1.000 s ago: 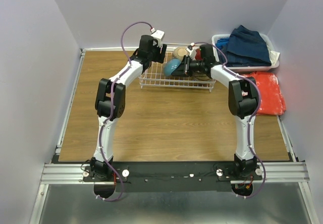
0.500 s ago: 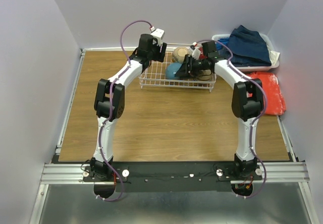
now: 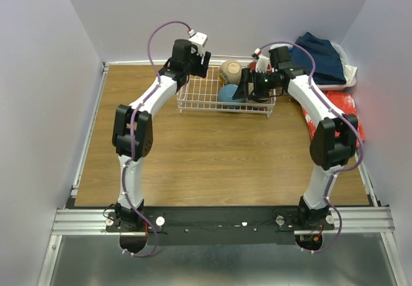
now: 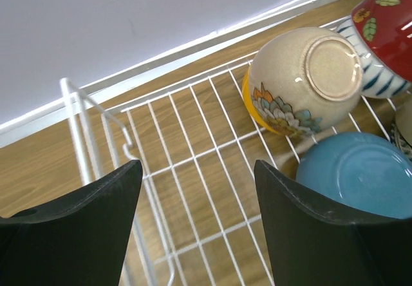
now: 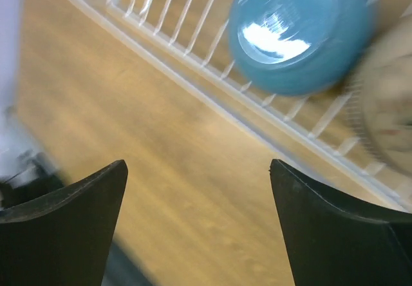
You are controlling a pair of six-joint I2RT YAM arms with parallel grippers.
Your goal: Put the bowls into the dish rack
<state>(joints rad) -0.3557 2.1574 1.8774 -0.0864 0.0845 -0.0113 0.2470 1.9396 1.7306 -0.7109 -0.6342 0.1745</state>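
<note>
The white wire dish rack (image 3: 199,98) stands at the back of the table. In it lie a blue bowl (image 3: 227,94) and a tan bowl (image 3: 230,71). The left wrist view shows the tan bowl (image 4: 302,80) upside down with a flower pattern, the blue bowl (image 4: 354,176) and a red bowl with a blue-striped part. My left gripper (image 4: 196,167) hangs open and empty over the rack's bare left part (image 4: 193,138). My right gripper (image 5: 197,163) is open and empty just in front of the rack's rim (image 5: 212,99), the blue bowl (image 5: 296,35) lying free beyond it.
A white basket of blue clothes (image 3: 315,60) sits at the back right, with a red cloth (image 3: 344,115) in front of it. The wall runs close behind the rack. The wooden table (image 3: 193,151) stretches in front of the rack.
My right gripper has opened and let go of the blue bowl, which now lies in the rack, and has drawn back to the right. The left arm has shifted slightly back.
</note>
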